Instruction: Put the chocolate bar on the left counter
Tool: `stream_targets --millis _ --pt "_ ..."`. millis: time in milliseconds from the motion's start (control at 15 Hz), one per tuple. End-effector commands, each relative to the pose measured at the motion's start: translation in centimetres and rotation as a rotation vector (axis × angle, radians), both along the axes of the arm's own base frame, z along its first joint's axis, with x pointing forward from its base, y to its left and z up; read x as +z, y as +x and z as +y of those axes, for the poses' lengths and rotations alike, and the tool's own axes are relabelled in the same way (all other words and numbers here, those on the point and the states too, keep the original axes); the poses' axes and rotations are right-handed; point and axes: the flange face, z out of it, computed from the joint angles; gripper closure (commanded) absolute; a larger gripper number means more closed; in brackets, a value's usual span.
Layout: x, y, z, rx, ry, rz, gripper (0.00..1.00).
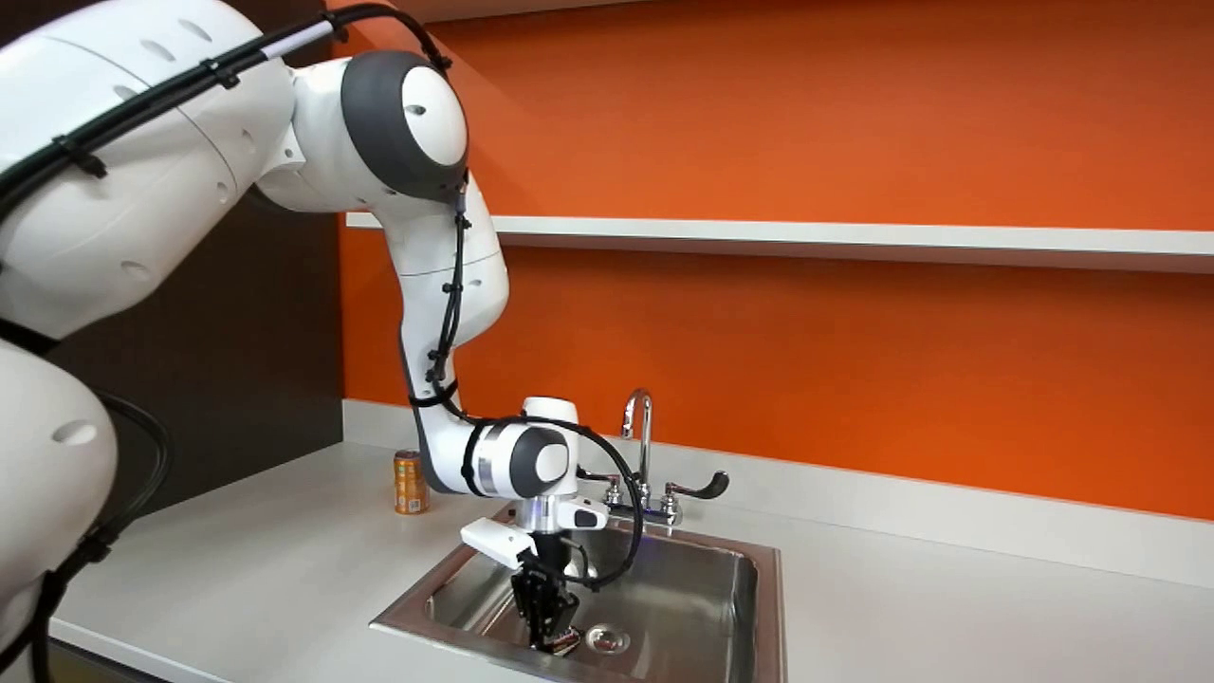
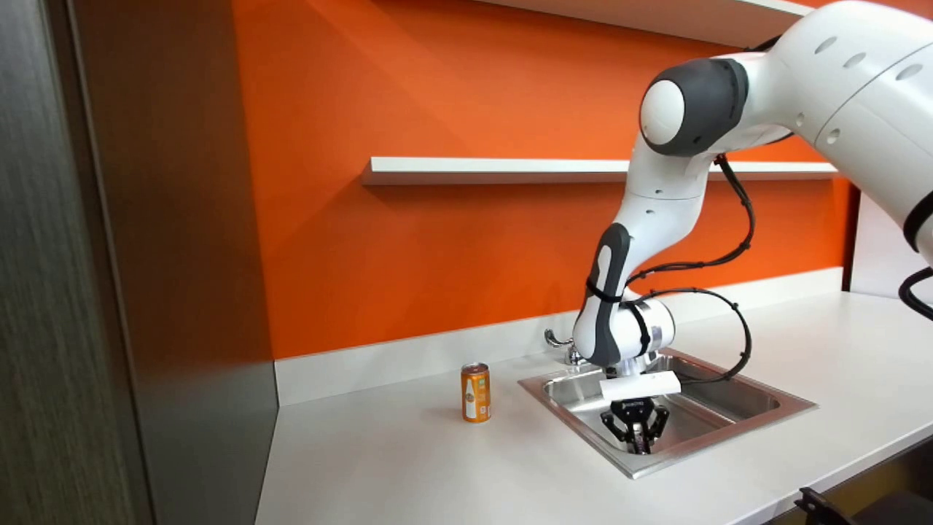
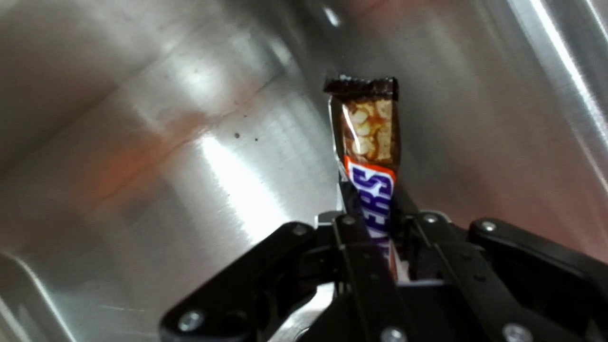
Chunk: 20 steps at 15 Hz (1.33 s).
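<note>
One arm [image 2: 660, 208] bends down into the sink [image 1: 702, 579], jaws clamped on the chocolate bar [image 3: 371, 175].

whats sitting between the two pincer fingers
The chocolate bar lies there, gripped by the pincer, with one end sticking out beyond it. The wrist view shows this best.

At lower right in an exterior view, the gripper [image 2: 640, 446] is ringed by the rim of the sink [image 2: 714, 437]. At lower centre, open room is offered above the left counter [image 2: 379, 474], interrupted by the orange can [image 2: 476, 394]; clearance from the partly hidden faucet [image 2: 574, 356] cannot well be judged.
</note>
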Motion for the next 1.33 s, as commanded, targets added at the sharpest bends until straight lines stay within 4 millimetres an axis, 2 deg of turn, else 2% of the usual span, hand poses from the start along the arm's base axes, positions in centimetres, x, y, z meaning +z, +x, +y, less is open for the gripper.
stream_targets --millis 0,467,1000,1267 --pt "-0.3 0.4 0.3 -0.021 -0.001 -0.005 0.98" --pt "0.9 0.5 0.7 -0.006 -0.001 -0.006 0.96" --pt "5.5 1.0 3.5 0.057 -0.012 -0.044 0.96" --pt "8.3 0.5 4.4 0.08 -0.017 -0.067 0.96"
